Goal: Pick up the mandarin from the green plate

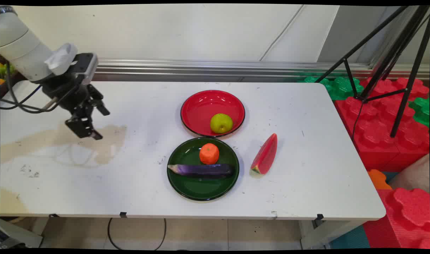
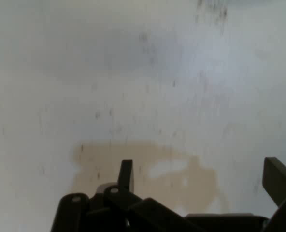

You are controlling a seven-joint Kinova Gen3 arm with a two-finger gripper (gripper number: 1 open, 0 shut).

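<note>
Gripper point(image 1: 95, 123) hovers over a tan stain point(image 1: 105, 141) on the table point(image 1: 306, 183), fingers spread, holding nothing. Well right of the stain: green plate point(image 1: 201, 190) with orange point(image 1: 209, 153) and eggplant point(image 1: 202, 170); behind it, red plate point(image 1: 201, 106) with green apple point(image 1: 221, 123); watermelon slice point(image 1: 265, 155) just right of the green plate.

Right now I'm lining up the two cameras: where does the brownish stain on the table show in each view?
Main view: the brownish stain lies on the white table at left, just beneath the gripper, far from both plates.
Hand view: the stain fills the lower middle, just above and between the fingers.
Shared landmark: the open gripper, empty, above the stain in both.
</note>
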